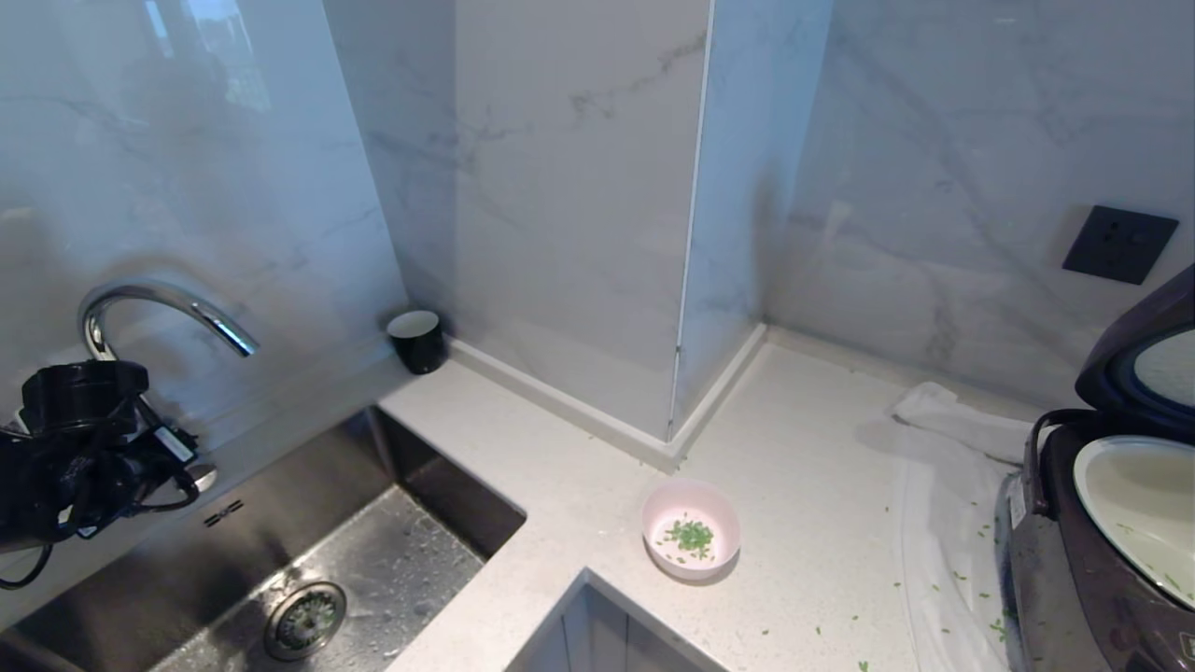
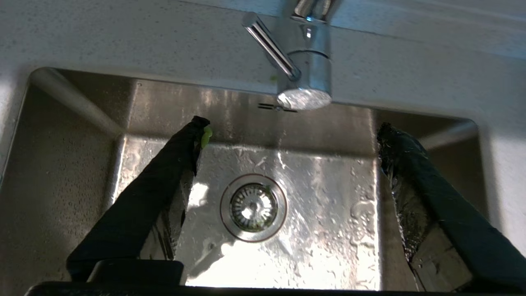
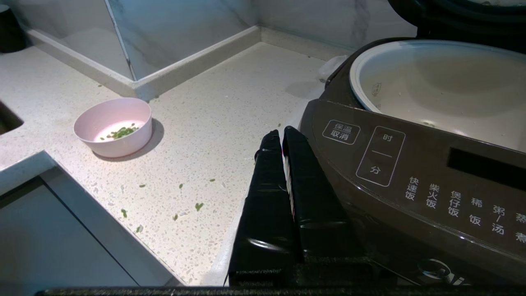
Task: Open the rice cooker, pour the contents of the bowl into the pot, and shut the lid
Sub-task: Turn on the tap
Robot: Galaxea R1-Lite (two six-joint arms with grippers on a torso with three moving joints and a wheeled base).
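Note:
The pale pink bowl (image 1: 691,529) (image 3: 113,127) stands upright on the counter with a few green contents (image 1: 692,536) (image 3: 121,132) in it. At the right edge the dark rice cooker (image 1: 1074,579) (image 3: 411,172) has its lid (image 1: 1144,359) raised, and the cream pot (image 1: 1134,504) (image 3: 444,82) shows inside. My left gripper (image 2: 291,127) hangs open and empty over the sink, far left of the bowl. One green bit (image 2: 206,136) sticks to a fingertip. My right gripper (image 3: 281,135) is shut on nothing, beside the cooker's front.
A steel sink (image 1: 233,523) (image 2: 82,172) with a drain (image 2: 253,206) and a chrome faucet (image 1: 159,308) (image 2: 306,61) fills the left. A black cup (image 1: 416,341) stands at the wall. White cloth (image 1: 943,439) lies under the cooker. Green bits (image 3: 198,205) are scattered on the counter.

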